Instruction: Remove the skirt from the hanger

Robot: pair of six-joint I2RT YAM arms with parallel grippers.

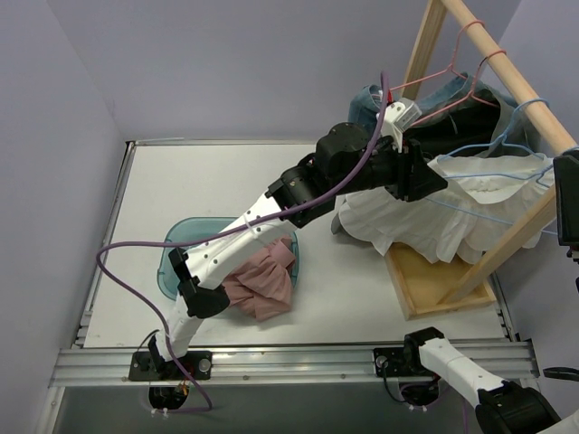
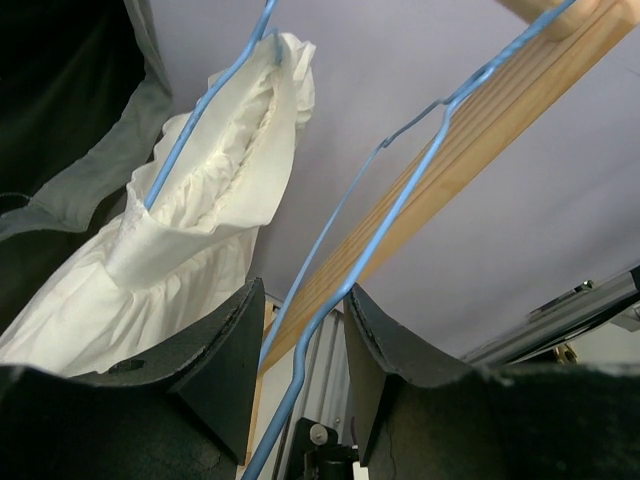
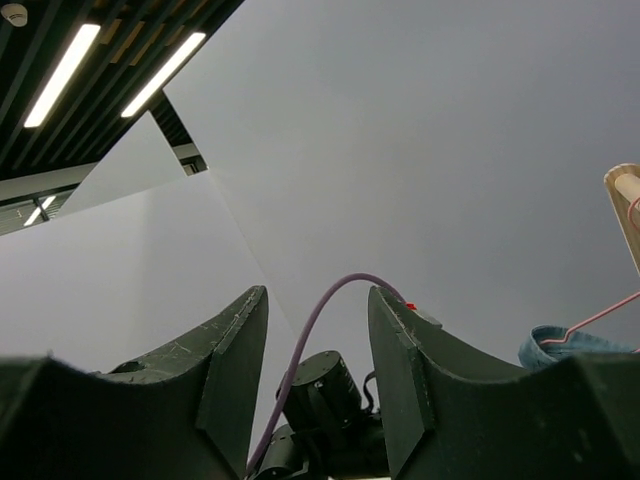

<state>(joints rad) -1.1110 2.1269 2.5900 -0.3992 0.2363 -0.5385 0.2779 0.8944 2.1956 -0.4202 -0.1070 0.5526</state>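
The white skirt point(image 1: 452, 212) hangs on a blue wire hanger point(image 1: 507, 149) from the wooden rack rail point(image 1: 507, 77) at the right. My left gripper point(image 1: 425, 181) reaches up to the skirt's left top edge. In the left wrist view the gripper point(image 2: 300, 295) is open, with the blue hanger wire point(image 2: 400, 180) running between its jaws close to the right finger, unclamped. The skirt's waistband point(image 2: 190, 220) is up and to the left of the jaws. My right gripper point(image 3: 318, 295) is open, empty and points up at the wall.
A dark garment point(image 1: 461, 113) on a pink hanger point(image 1: 452, 72) hangs behind the skirt. The rack's wooden base point(image 1: 434, 280) lies on the table. A teal basket point(image 1: 176, 262) holds pink cloth point(image 1: 262, 280) under my left arm.
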